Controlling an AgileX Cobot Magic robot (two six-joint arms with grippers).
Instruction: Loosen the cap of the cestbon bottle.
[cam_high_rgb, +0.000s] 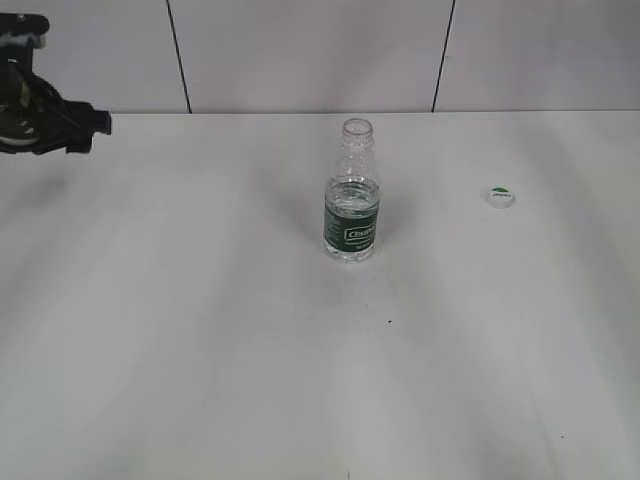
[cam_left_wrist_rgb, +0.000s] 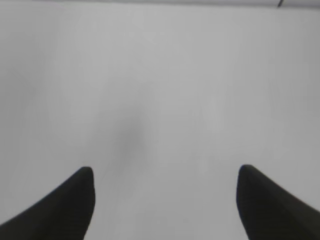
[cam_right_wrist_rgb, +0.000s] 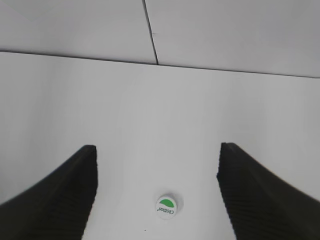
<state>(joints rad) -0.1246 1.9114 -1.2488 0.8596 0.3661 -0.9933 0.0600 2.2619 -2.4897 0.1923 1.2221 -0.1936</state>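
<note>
Right gripper (cam_right_wrist_rgb: 156, 172) agape above cap (cam_right_wrist_rgb: 166, 206)

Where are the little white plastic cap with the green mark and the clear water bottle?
white plastic cap with green mark (cam_high_rgb: 501, 196), exterior view, its top.
clear plastic water bottle (cam_high_rgb: 352, 232), exterior view, its dark green label.

The bottle (cam_high_rgb: 352, 200) stands upright near the middle of the surface (cam_high_rgb: 200, 350), its neck uncapped. The cap (cam_high_rgb: 501, 196) lies on the surface well to the bottle's right, apart from it. In the right wrist view the cap (cam_right_wrist_rgb: 167, 206) lies between the right tool's (cam_right_wrist_rgb: 157, 195) spread fingers.
</note>
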